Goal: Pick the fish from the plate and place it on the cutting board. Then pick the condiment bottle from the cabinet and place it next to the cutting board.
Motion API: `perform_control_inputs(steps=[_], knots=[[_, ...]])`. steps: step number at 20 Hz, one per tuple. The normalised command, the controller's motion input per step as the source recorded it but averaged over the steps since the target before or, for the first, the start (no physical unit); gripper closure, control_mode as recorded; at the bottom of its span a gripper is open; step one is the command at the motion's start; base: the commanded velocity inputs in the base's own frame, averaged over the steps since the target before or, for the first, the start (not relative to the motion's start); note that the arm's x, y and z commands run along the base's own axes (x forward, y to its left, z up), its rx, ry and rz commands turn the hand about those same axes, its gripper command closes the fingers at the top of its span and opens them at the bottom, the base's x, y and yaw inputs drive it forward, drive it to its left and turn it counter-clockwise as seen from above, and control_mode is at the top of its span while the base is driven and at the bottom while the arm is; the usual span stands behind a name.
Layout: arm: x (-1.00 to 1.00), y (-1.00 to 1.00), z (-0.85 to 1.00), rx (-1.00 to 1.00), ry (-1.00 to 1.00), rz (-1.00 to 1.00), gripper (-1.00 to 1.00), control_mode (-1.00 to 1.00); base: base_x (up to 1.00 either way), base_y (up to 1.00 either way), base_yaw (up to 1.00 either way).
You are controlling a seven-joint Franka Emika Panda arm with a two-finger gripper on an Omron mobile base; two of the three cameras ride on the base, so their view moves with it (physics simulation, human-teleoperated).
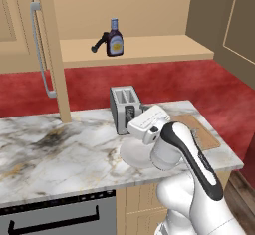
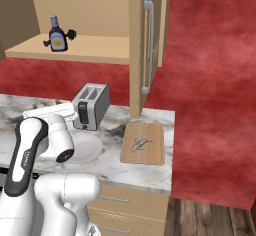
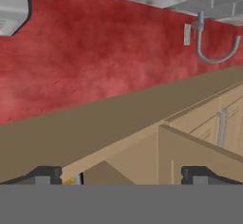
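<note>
In the right base view you see the fish (image 2: 140,144), small and silvery, lying on the cutting board (image 2: 145,155), a light wooden rectangle at the centre right of the frame, near the right end of the marbled surface (image 2: 112,162). Left of the board sits the round white plate (image 2: 90,147), partly hidden by the white arm. Behind the plate stands a silver toaster (image 2: 91,105).

At the upper left of that view the condiment bottle (image 2: 57,34), dark with a blue cap and a yellow label, stands upright on the shelf of the cabinet (image 2: 100,50). A small black brush-like tool (image 2: 71,33) lies just beside it. A long grey bar handle (image 2: 148,45) runs down the cabinet door at upper centre.

In the left base view the bottle (image 1: 115,38) is at upper centre, with the tool (image 1: 99,44) to its left and the board (image 1: 201,134) at the right edge of the surface.

In the hand view your end effector (image 3: 122,174) has its two dark fingertips (image 3: 45,173) spread far apart at the bottom corners, holding nothing, facing a red wall and tan cabinet edges.
</note>
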Motion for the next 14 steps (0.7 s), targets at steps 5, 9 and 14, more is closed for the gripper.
perform_control_inputs(steps=[5,9,14], knots=[[0.00,0.00,0.19,-0.06,0.02,-0.02,-1.00,-1.00,0.00,0.00,0.00],[0.00,0.00,0.25,-0.06,0.03,-0.01,-1.00,-1.00,0.00,0.00,0.00],[0.00,0.00,0.25,-0.06,0.03,0.00,-1.00,-1.00,0.00,0.00,0.00]])
